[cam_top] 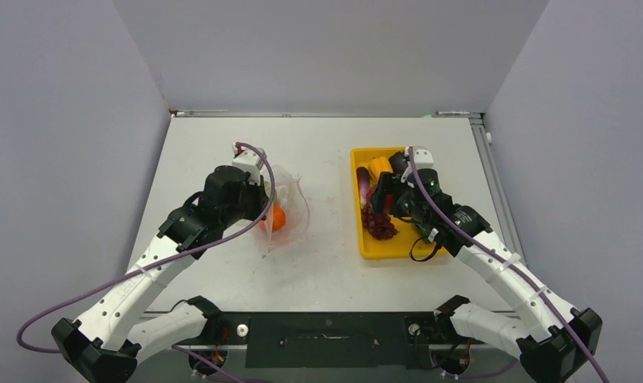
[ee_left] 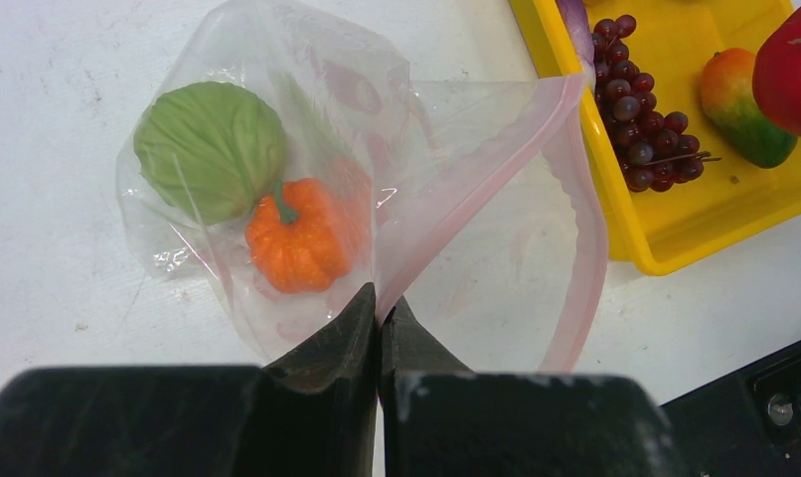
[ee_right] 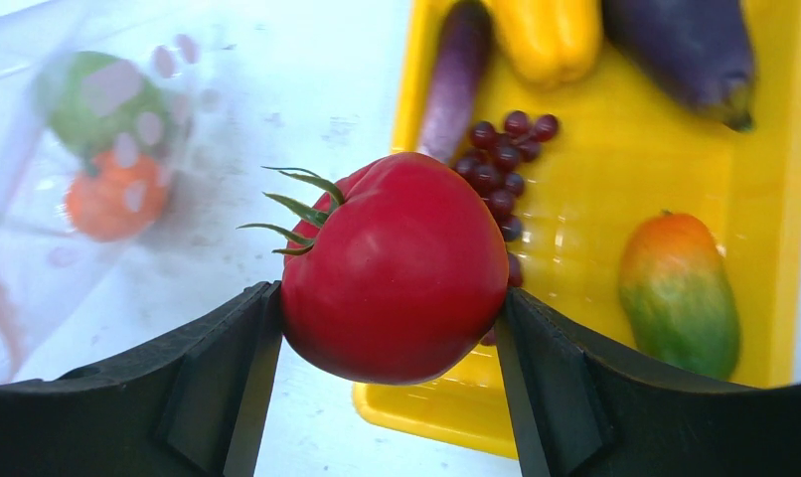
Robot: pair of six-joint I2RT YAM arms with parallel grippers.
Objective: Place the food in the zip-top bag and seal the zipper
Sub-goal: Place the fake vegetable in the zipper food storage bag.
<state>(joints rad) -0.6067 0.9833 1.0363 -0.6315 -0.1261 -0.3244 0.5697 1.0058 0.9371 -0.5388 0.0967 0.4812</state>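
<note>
The clear zip-top bag (ee_left: 307, 89) lies on the white table with its mouth held up and open. A green cabbage (ee_left: 210, 149) and an orange pumpkin (ee_left: 297, 237) sit inside it. My left gripper (ee_left: 382, 298) is shut on the bag's pink zipper (ee_left: 476, 169) at the near mouth edge. My right gripper (ee_right: 387, 293) is shut on a red tomato (ee_right: 397, 268), held above the left rim of the yellow tray (cam_top: 398, 249), apart from the bag. Dark red grapes (ee_right: 501, 159), a yellow pepper (ee_right: 546, 35), a purple eggplant (ee_right: 685, 45) and an orange-green piece (ee_right: 678, 293) lie in the tray.
A slim purple piece (ee_right: 456, 79) lies along the tray's left wall. A strip of bare table separates bag (cam_top: 290, 211) and tray. Grey walls close the table at the back and sides. A black bar runs along the near edge between the arm bases.
</note>
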